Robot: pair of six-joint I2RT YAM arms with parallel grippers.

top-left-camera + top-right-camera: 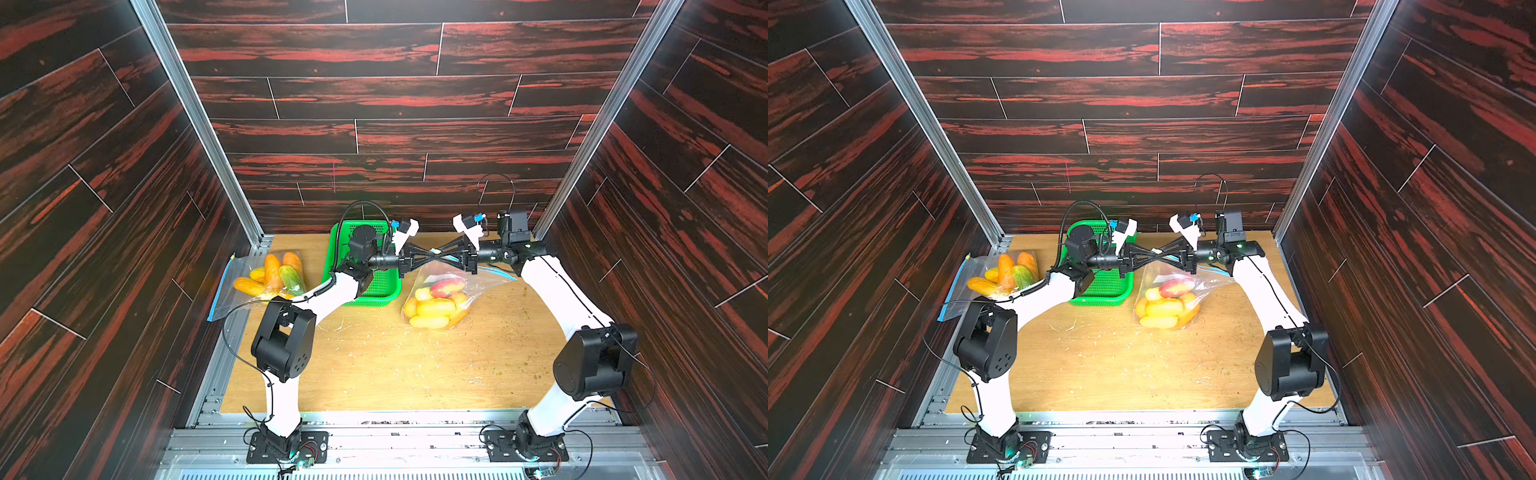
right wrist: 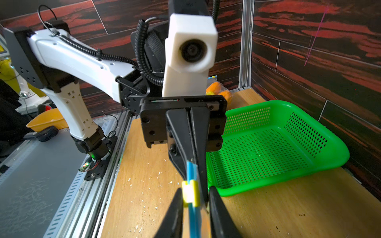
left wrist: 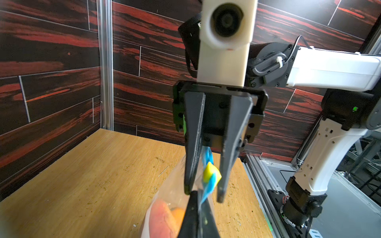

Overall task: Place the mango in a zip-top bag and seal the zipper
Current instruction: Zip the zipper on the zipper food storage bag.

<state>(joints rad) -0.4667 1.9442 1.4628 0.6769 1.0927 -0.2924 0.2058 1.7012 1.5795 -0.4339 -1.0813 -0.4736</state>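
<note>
Thin, glossy, crinkled film on the clear plastic zip-top bag (image 1: pixel 478 280), smooth plastic on its yellow slider (image 2: pixel 191 193), shiny plastic on the green perforated basket (image 2: pixel 278 148), matt grained wood on the light-brown tabletop (image 1: pixel 395 365), brushed metal on the silver corner rail (image 1: pixel 197 112).

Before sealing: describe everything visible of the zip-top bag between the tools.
The zip-top bag is clear, crinkled plastic with a blue zipper strip and a yellow slider. Its mouth is held up; its belly rests on the table beside the green basket, full of yellow mangoes and a reddish one. The left tool is shut on the strip; the right tool stands open around the slider.
</note>
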